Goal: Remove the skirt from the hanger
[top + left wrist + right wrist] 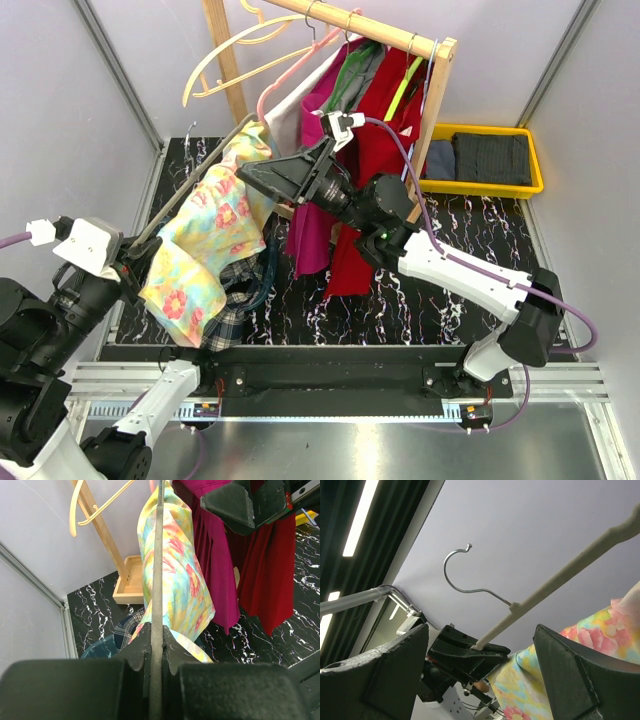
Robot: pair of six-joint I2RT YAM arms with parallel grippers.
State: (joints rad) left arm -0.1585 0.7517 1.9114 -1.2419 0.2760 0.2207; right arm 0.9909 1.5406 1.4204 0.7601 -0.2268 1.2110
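Only the right wrist view shows the wire hook (445,567) of the pale bar hanger (560,572). Overhead alone shows a yellow plastic bin (480,187) holding dark folded clothes (490,155). The yellow floral skirt (200,250) drapes over the hanger. The left gripper (156,635) clamps the hanger's bar below the skirt, and the right gripper (262,180) gapes wide just beside the skirt's upper end.

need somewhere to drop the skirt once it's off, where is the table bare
Bare table lies in front of the yellow bin, between the red dress and the right arm. A narrower strip runs along the near edge, below the dress hems. The left side is crowded: the skirt hangs over a plaid cloth there.
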